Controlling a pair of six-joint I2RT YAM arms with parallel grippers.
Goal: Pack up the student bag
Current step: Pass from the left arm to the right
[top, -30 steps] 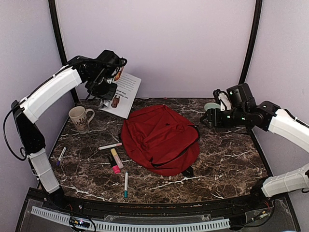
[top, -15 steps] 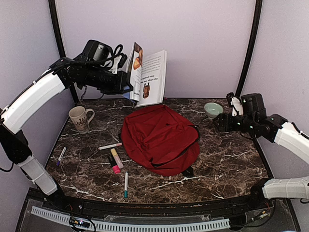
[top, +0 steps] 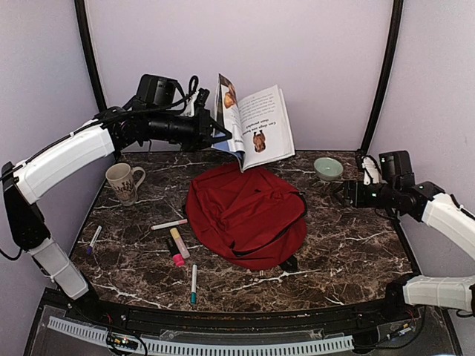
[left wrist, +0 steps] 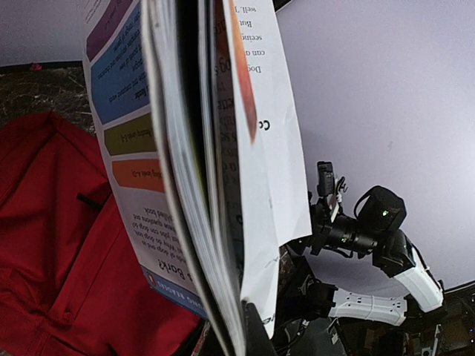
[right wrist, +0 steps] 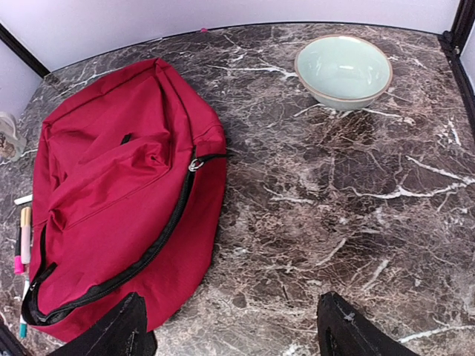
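The red student bag [top: 245,213] lies flat in the middle of the table, its black zipper open; it also shows in the right wrist view [right wrist: 119,200] and the left wrist view [left wrist: 52,245]. My left gripper [top: 217,133] is shut on a thin book [top: 256,126] and holds it in the air above the bag's far edge, pages fanned; the book fills the left wrist view [left wrist: 193,170]. My right gripper [top: 349,191] is open and empty, well above the table to the right of the bag.
A pale green bowl [top: 327,168] stands at the back right. A beige mug [top: 122,182] stands at the left. Several markers [top: 178,245] lie left of the bag, one teal pen [top: 194,285] near the front.
My left gripper has lifted the book off the table's back left and carried it right, over the bag. My right gripper has drawn back to the right, away from the bag.
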